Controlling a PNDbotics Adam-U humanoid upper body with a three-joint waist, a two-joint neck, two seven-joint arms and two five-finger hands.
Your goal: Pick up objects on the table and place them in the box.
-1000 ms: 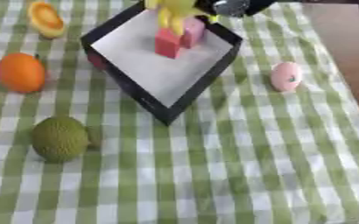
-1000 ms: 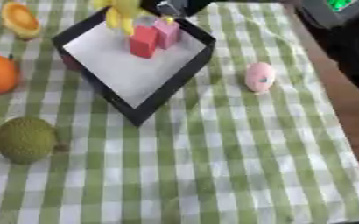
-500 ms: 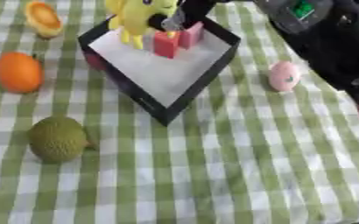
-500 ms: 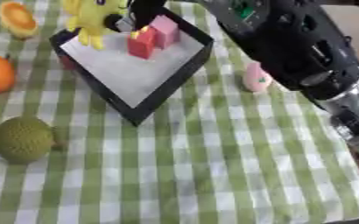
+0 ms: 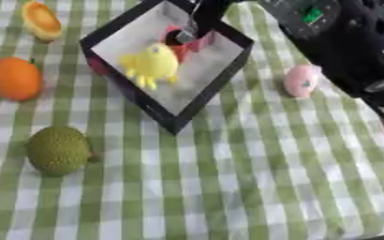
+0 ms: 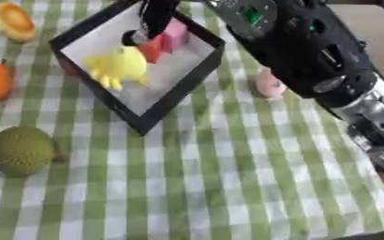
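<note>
where arm crosses | pink object (image 6: 269,84) half hidden | robot hand (image 6: 156,18) blurred

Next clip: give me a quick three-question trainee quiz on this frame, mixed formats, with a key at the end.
1. True or false: the yellow toy lies inside the box.
2. Which lies nearest the box's right side? A) orange B) pink object C) green bumpy fruit
3. Fill in: the right hand reaches over the box's ____ end.

Key: 1 true. 2 B. 3 far; its fingers cannot be made out.
</note>
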